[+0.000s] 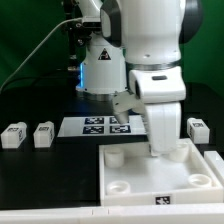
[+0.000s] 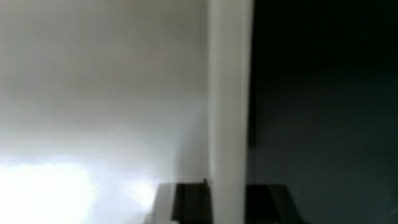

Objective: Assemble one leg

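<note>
Gripper (image 1: pixel 161 110) is above the tray (image 1: pixel 205 170), jaws pinching the tray's far wall. No leg is in the jaws. Wrist view: dark fingertips (image 2: pixel 185 204) flank the tray's white wall on both sides. Spare legs (image 1: pixel 43 133) lie well apart from the jaws, outside the tray.

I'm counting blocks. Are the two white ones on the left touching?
Apart. The exterior view shows dark table between the leftmost leg and the next leg.
</note>
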`<state>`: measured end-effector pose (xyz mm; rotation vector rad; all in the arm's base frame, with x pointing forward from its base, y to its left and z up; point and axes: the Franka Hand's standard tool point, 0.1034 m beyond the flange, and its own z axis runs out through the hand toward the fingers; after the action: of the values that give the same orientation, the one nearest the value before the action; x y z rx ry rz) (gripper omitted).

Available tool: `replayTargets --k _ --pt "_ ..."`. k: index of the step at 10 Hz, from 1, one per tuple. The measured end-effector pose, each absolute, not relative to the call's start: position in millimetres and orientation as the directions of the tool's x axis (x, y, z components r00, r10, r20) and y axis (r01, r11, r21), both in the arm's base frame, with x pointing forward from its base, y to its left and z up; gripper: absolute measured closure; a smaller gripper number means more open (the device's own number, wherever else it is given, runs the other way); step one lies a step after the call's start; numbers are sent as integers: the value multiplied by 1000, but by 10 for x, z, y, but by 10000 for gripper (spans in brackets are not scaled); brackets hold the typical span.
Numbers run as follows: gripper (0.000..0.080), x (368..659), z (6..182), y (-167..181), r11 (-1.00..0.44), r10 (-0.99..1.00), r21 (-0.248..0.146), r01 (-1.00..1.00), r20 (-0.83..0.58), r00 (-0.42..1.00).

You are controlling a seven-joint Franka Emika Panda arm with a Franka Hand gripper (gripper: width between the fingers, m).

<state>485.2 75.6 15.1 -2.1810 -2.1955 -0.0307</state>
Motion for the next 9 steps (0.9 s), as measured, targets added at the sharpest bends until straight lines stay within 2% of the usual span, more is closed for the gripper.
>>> replayTargets --k 2,5,8,9 --pt "738 4965 111 834 -2 999 -28 1000 51 4" --pt "735 4968 85 861 -48 999 -79 996 22 50" --pt "735 4964 81 856 -45 999 -78 996 17 47" --pt "622 4964 79 854 -46 999 -79 996 17 47"
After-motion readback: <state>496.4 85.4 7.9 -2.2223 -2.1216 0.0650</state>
